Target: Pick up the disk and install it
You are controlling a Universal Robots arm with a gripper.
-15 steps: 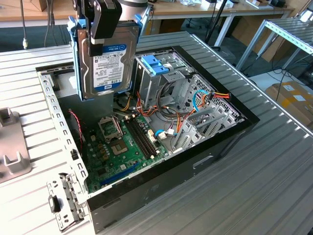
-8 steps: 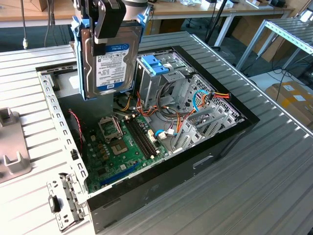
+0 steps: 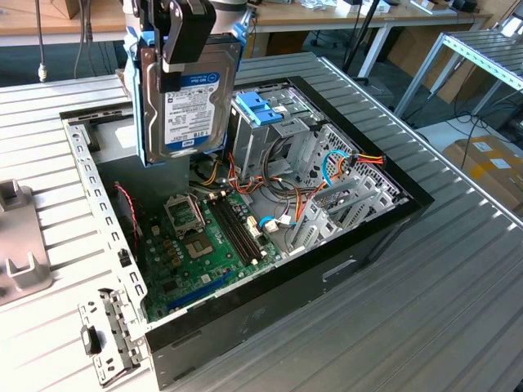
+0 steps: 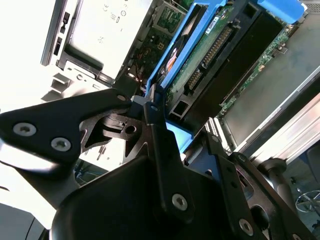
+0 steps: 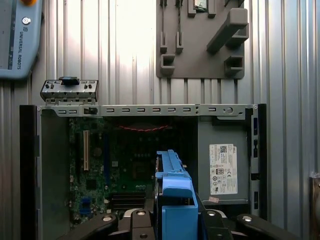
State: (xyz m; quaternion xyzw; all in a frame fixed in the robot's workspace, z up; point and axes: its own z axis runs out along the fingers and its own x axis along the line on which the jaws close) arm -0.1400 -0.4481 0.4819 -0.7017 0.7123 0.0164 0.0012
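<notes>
The disk (image 3: pixel 189 98), a silver-grey hard drive with a white label in a bright blue carrier, hangs upright above the back left of the open computer case (image 3: pixel 384 233). My gripper (image 3: pixel 183 55) is shut on it from above, one black finger pressed on its labelled face. In the first wrist view the carrier's blue edge (image 5: pixel 174 200) stands out between the fingers over the motherboard. The second wrist view shows the disk's (image 4: pixel 210 55) circuit-board side and blue frame, clamped between the black fingers (image 4: pixel 156 117).
Inside the case lie a green motherboard (image 3: pixel 204 237), a metal drive cage (image 3: pixel 282 151) with a blue latch piece (image 3: pixel 260 108), loose coloured cables (image 3: pixel 351 159) and a grey box with a white label (image 5: pixel 222 170). A grey fixture (image 3: pixel 20 253) rests on the ribbed table.
</notes>
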